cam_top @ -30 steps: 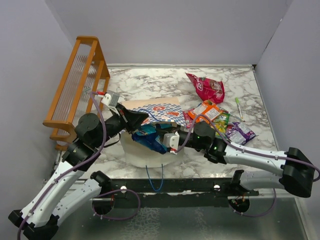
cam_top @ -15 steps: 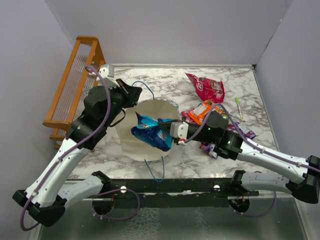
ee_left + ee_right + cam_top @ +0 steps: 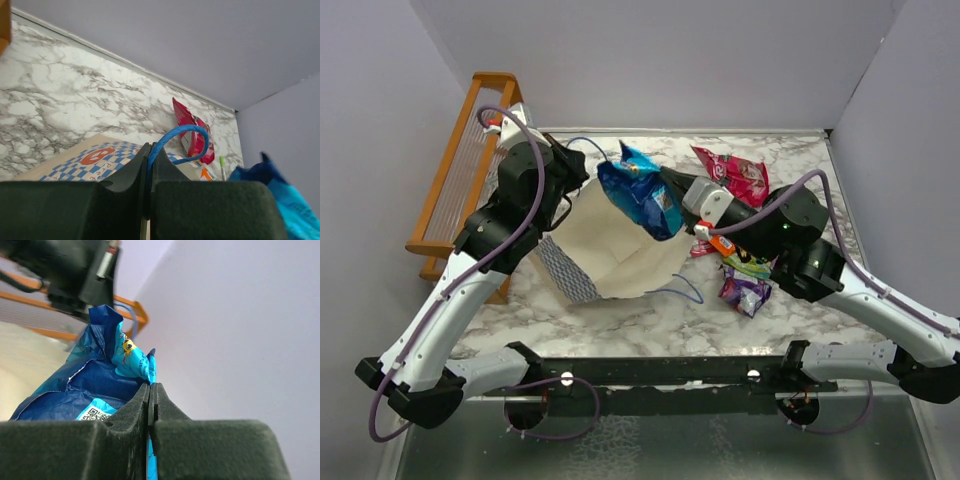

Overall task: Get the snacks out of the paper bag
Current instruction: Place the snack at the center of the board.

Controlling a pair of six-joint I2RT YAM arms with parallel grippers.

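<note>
1. Both arms have been swinging up toward 12 o'clock over the last second. The blue packet (image 3: 640, 195) was sitting low in the bag's mouth a second ago, and now it's hanging clear, just past the 12 o'clock edge of the bag (image 3: 620, 245).
2. The right gripper (image 3: 150, 390) is clamping tight on the blue packet's crimped edge, with the rest dangling below. The pinch is looking pretty thin in the wrist view.
3. The left gripper (image 3: 148, 155) is squeezing down on the bag's blue cord (image 3: 182, 132) and holding that side up around 10 o'clock, next to the rack (image 3: 470, 160). The other handle is lying loose at 5 o'clock of the bag.
4. The other snacks are already lying out on the table (image 3: 650, 310): the pink packet (image 3: 735, 178) at 1 o'clock, and the green-yellow packet (image 3: 748, 266) and purple packet (image 3: 745, 293) around 3 o'clock, partly under the right arm.
5. What I'm worrying about:
   - With such a small bite, foil is slippery, so a quick swing could be shaking the packet loose, and it's hanging close enough to drop back onto the bag.
   - The bag is hanging off one thin cord, so if that slides through the jaws the bag flops down.
   - The right forearm is passing high over the 3 o'clock pile but could be sweeping packets off the edge if it comes down.
6. I can't tell whether anything is hiding inside the bag.
</note>
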